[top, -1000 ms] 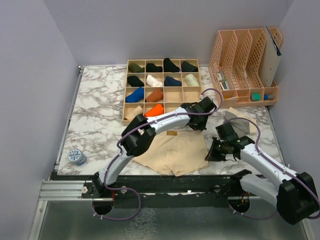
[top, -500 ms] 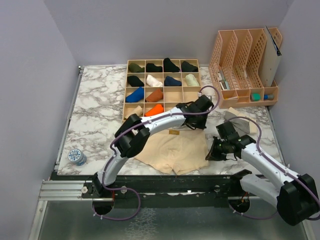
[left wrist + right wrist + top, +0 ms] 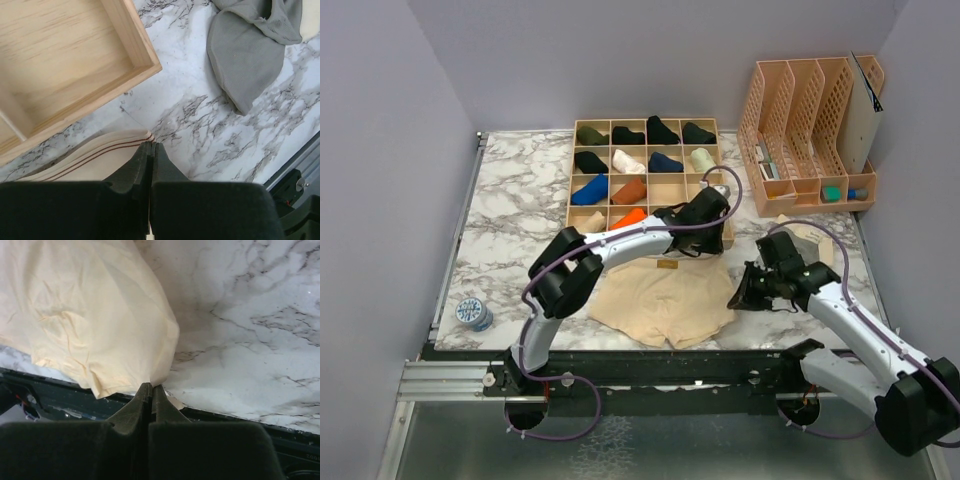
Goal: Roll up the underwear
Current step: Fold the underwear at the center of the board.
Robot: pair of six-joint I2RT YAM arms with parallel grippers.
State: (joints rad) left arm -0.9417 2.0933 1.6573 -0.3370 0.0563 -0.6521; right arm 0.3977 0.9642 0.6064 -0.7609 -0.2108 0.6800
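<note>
The pale beige underwear (image 3: 665, 300) lies spread near the table's front edge, its striped cream waistband (image 3: 95, 152) toward the wooden tray. My left gripper (image 3: 688, 248) is shut on the waistband's right corner (image 3: 145, 136). The right gripper (image 3: 738, 298) is shut on the beige garment's right leg corner (image 3: 157, 375), and the cloth (image 3: 90, 310) bunches up from that pinch. The grey underwear (image 3: 802, 238) lies crumpled at the right behind the right arm; the left wrist view also shows the grey underwear (image 3: 250, 55).
A wooden compartment tray (image 3: 645, 123) with several rolled garments sits behind the beige cloth; its corner (image 3: 145, 50) is close to the left fingers. A peach file organiser (image 3: 810, 120) stands at the back right. A small blue-white tin (image 3: 473, 313) sits front left.
The left arm has risen, taking the waistband corner with it. The right gripper has closed on the leg corner and risen slightly. The beige cloth is about as wide as before.
</note>
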